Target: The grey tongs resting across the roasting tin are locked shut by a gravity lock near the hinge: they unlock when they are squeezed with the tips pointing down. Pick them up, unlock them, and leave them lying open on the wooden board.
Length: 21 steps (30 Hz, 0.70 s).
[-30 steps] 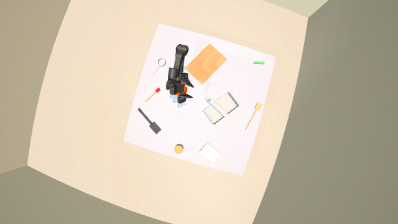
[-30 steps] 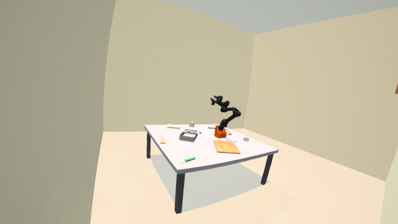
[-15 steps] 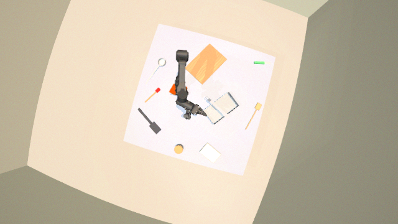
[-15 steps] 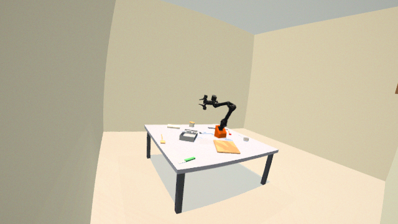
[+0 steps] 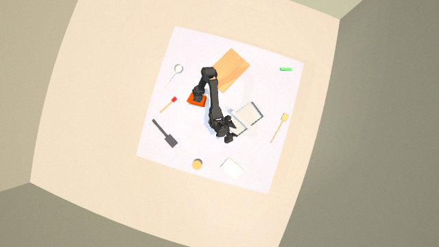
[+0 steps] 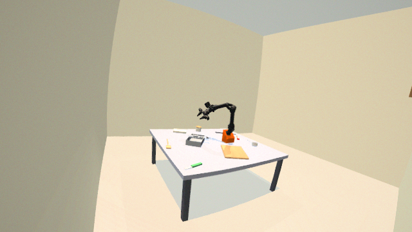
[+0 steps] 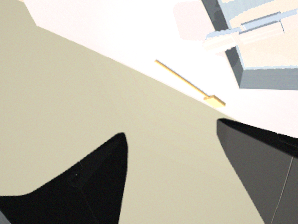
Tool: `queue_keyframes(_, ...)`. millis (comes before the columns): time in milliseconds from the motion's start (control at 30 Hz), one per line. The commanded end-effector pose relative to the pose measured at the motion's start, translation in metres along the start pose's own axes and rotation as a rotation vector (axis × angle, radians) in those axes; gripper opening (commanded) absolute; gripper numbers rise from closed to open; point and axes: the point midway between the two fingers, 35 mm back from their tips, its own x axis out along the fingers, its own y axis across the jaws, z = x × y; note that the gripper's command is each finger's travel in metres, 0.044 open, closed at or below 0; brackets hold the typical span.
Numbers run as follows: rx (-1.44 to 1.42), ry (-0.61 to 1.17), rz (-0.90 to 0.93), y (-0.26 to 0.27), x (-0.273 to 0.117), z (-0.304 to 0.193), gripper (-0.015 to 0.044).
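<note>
No lettering, label, brand mark, number or sign can be read on any surface in the top, exterior or wrist views.

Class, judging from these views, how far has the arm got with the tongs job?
Nothing is done yet: the grey tongs lie across the roasting tin. In hand: the black gripper hangs open above the tin, empty. Left: grasping, unlocking, placing them open on the wooden board, releasing.
</note>
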Motion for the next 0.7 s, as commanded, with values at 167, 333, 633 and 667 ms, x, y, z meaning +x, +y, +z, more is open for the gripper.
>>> queue_keyframes(167,0.764,-0.385,-0.426,-0.086,0.082,0.037,0.026)
queue_keyframes(333,1.077,-0.626,-0.533,-0.127,0.1,0.045,0.026)
queue_keyframes(633,1.189,-0.724,-0.559,-0.142,0.106,0.047,0.026)
queue_keyframes(667,1.189,-0.724,-0.559,-0.142,0.106,0.047,0.026)
